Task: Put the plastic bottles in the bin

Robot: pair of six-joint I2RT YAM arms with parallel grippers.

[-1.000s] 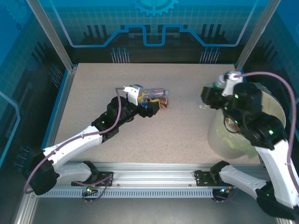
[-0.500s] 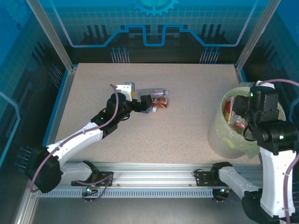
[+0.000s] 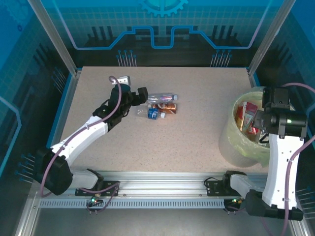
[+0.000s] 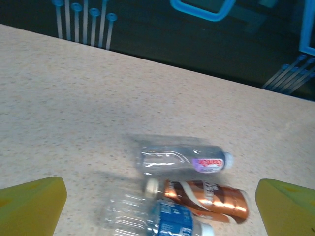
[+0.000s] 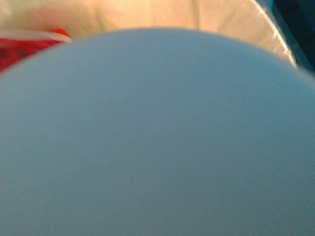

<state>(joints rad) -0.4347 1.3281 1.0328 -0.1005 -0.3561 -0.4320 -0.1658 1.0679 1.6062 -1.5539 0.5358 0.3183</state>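
Three plastic bottles lie together mid-table: a clear one with a purple label (image 3: 162, 98) (image 4: 182, 160), a copper-labelled one (image 3: 170, 107) (image 4: 206, 199) and a blue-labelled one (image 3: 151, 113) (image 4: 160, 221). My left gripper (image 3: 141, 95) (image 4: 160, 216) hovers just left of them, open, with nothing between its yellow fingertips (image 4: 32, 206). The bin (image 3: 232, 142) stands at the right with red packaging (image 3: 244, 115) inside. My right gripper (image 3: 256, 118) points down into the bin. A pale blue rounded bottle surface (image 5: 157, 137) sits right against its lens and hides the fingers.
The bin's bag lining (image 5: 221, 14) and red packaging (image 5: 24, 44) show past the blue surface. Metal posts (image 3: 54, 39) and blue walls ring the table. The rail (image 3: 157, 179) with both arm bases runs along the near edge.
The right arm swung from left of the bin to above it, carrying its bottle. The left gripper drew back to the left, uncovering the three bottles.
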